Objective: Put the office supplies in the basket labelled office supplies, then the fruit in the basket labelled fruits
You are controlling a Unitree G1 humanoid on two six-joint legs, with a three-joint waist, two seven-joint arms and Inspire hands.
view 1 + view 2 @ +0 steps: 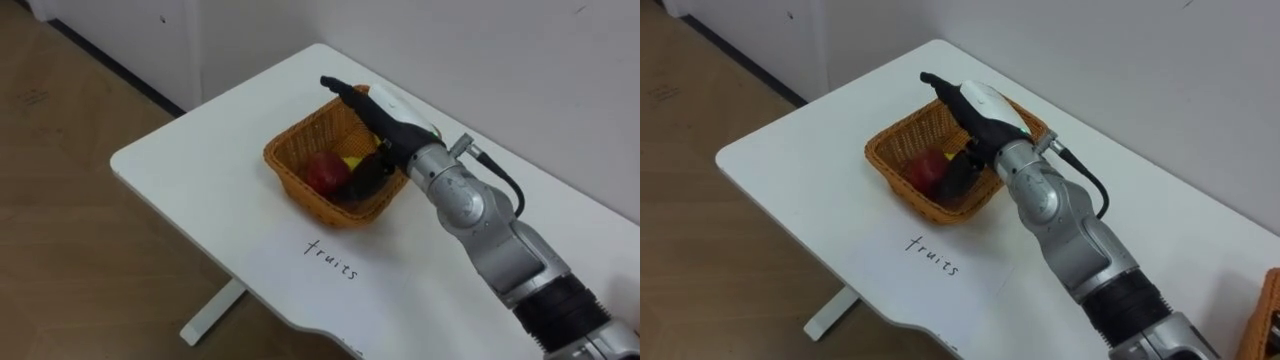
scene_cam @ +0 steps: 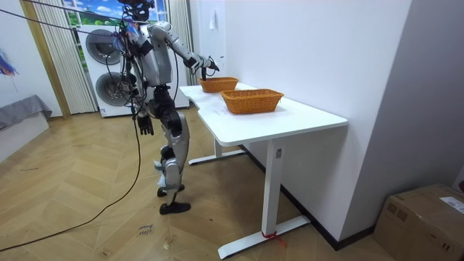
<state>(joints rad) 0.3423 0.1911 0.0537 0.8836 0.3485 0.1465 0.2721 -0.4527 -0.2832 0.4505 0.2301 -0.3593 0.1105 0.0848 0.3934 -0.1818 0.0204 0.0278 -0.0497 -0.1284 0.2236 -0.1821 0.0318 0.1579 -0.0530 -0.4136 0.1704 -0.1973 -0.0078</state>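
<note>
The robot stands at the far end of the white desk, its right arm stretched out over the fruit basket. The right hand hovers above the basket's 3 o'clock side. Its fingers are spread straight out toward 10 o'clock and its thumb points down into the basket, clamped on nothing that I can see.

Inside the basket a red apple lies toward 7 o'clock. A yellow fruit sits just beside it at the apple's 2 o'clock, partly hidden under the hand. A handwritten word is on the desk at 6 o'clock from the basket.

From the room view, the left hand hangs at the robot's side, well apart from the desk. It is open. A second basket stands on the near part of the desk.
</note>
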